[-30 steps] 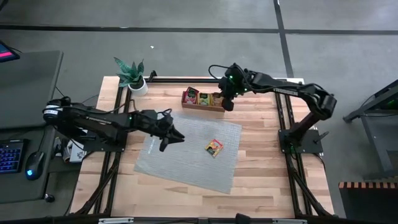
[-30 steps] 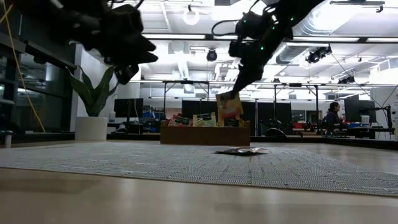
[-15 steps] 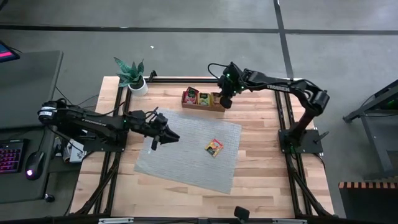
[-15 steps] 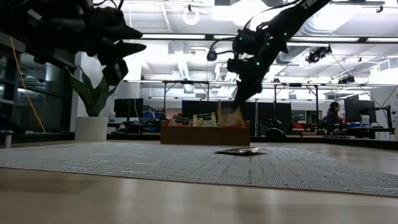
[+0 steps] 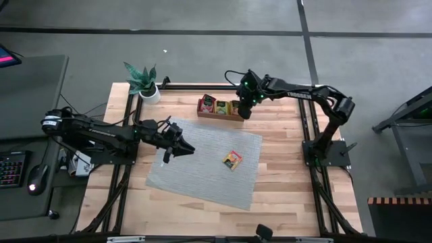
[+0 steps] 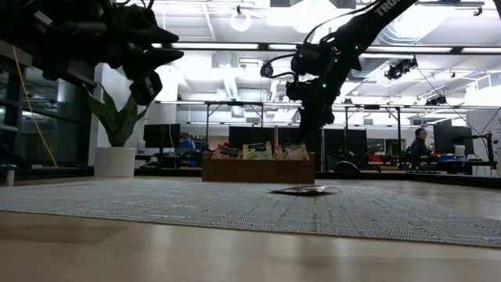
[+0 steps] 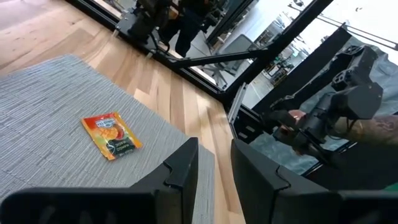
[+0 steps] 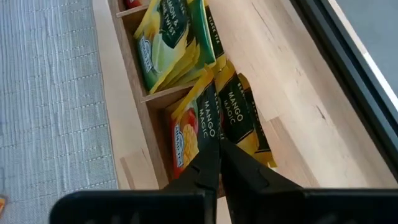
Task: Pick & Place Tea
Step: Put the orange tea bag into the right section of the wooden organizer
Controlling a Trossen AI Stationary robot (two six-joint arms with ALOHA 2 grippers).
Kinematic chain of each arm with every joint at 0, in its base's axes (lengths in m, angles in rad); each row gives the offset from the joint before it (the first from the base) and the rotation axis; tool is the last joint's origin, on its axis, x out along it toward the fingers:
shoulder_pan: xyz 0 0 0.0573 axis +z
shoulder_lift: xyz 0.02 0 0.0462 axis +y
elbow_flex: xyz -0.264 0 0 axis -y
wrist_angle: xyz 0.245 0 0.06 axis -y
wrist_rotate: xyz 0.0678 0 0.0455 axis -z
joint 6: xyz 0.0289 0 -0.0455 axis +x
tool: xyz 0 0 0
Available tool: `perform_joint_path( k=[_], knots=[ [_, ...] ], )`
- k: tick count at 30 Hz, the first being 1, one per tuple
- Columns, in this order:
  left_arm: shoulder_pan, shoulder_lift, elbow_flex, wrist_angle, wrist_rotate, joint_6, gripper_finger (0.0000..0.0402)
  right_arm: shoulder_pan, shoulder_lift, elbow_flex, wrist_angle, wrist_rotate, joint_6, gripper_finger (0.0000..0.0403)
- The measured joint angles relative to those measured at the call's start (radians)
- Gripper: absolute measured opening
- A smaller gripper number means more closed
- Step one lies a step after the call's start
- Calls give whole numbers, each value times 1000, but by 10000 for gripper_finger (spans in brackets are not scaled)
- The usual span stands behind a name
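Note:
My right gripper [image 5: 244, 113] is down at the right compartment of the brown wooden tray [image 5: 219, 116], shut on an orange mango tea sachet [image 8: 191, 130]. Other yellow and green sachets [image 8: 171, 46] stand in the middle compartment. One more orange sachet [image 5: 233, 160] lies flat on the grey woven mat [image 5: 202, 172]; it also shows in the left wrist view [image 7: 112, 135]. My left gripper [image 5: 183, 146] hangs open above the mat's left part, well short of that sachet. My right gripper pinches the orange sachet by its upper edge [image 8: 208, 127] between its two fingers, coming from above and pointing down. The sachet stands nearly upright inside the tray's right compartment, beside another mango sachet [image 8: 239, 121]. Its lower end is hidden by the compartment wall.
A potted plant [image 5: 143, 82] stands at the table's far left corner. The tray sits at the mat's far edge. Bare wood lies near and right of the mat [image 5: 283, 182]. Black frame rails run along both table sides. A person [image 6: 419, 149] sits in the room behind.
My right gripper has gone down and a little toward the table's left, taking the orange sachet from above the tray rim into the right compartment. My left gripper has drawn back slightly toward the table's left edge, then kept still.

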Motion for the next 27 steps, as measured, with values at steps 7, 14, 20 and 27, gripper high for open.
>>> perform_joint_path(
  k=[7, 14, 20, 27],
  knots=[
    [0, 0, 0, -1, -1, 0, 94, 0, 0, 0, -7, -43, 35, 66],
    [0, 0, 1, -37, -36, -4, 94, -6, -27, 0, -43, -32, 87, 137],
    [0, 2, 1, -122, -68, -4, 94, -6, -119, 0, -89, -5, 86, 146],
    [0, 3, 1, -129, -99, -26, 94, 6, -283, 0, -126, 9, 109, 146]
  ],
)
